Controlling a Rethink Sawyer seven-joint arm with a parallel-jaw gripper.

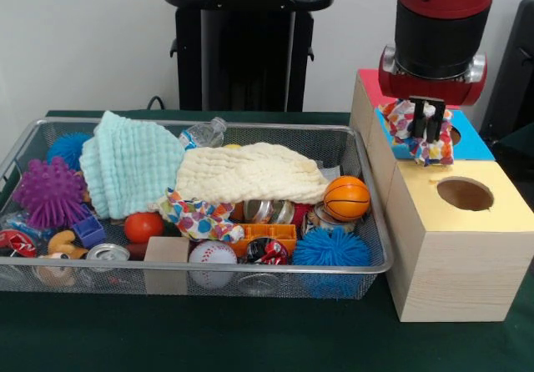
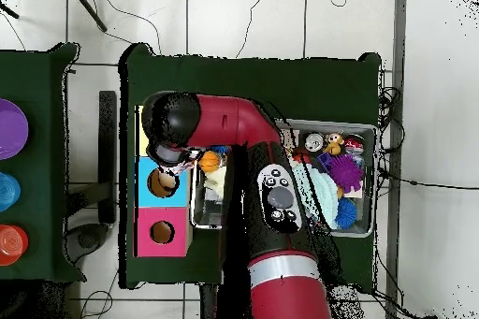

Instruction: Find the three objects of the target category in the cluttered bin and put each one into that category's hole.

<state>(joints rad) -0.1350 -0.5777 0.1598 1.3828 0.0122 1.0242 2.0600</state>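
One dotted cloth (image 1: pixel 415 130) hung pinched in the gripper (image 1: pixel 427 135) fingers just behind the yellow box's hole (image 1: pixel 465 194), while another dotted cloth (image 1: pixel 193 217) lay in the basket (image 1: pixel 250 268) beside that box.

The arm (image 2: pixel 234 128) hides much of the wire basket (image 2: pixel 367 130) and the yellow-topped box overhead.

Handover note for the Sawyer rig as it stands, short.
Gripper: jaws shut on a dotted cloth, hanging above the blue-topped box, just behind the yellow-topped box.
Yellow box's hole: nothing visible inside.
Wire bin: a second dotted cloth lies mid-bin below the cream towel. No third one visible; maybe buried.
Left: drop the held cloth, fetch the second, find the third.
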